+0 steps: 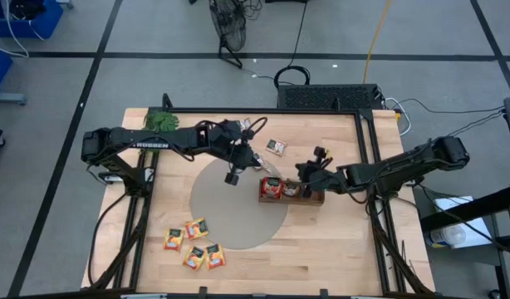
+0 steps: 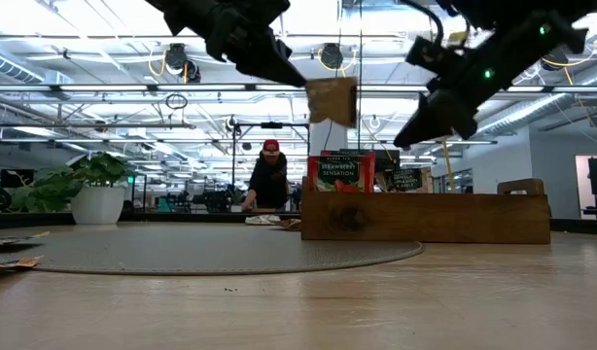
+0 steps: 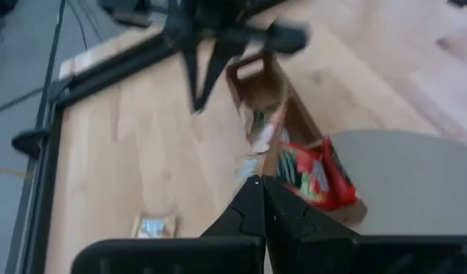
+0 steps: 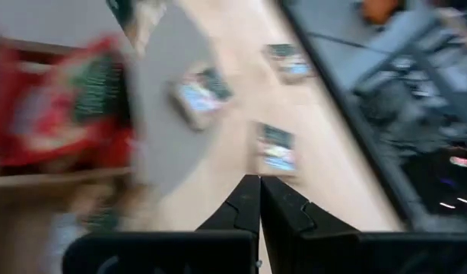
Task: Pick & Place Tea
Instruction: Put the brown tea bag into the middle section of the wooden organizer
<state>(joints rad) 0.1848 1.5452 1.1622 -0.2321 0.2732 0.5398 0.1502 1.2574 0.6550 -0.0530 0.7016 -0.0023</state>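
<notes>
You have four orange-yellow sachets (image 1: 193, 244) at the table's seven o'clock, grey-white sachets (image 1: 277, 147) at twelve, red sachets (image 1: 272, 188) in the wooden tray (image 1: 313, 198). Left gripper (image 1: 264, 166) pinches a sachet; right gripper (image 1: 303, 170) is closed, empty.

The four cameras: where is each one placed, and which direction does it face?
High view: above the table, facing straight down; both arms show.
Low view: at table-top height, facing level across at the wooden tray; both arms enter from above.
Left wrist view: on the left arm, facing the tray; the shut left gripper shows.
Right wrist view: on the right arm, facing loose sachets; the shut right gripper shows.
Shared: high and low views show the red sachets in the tray.
</notes>
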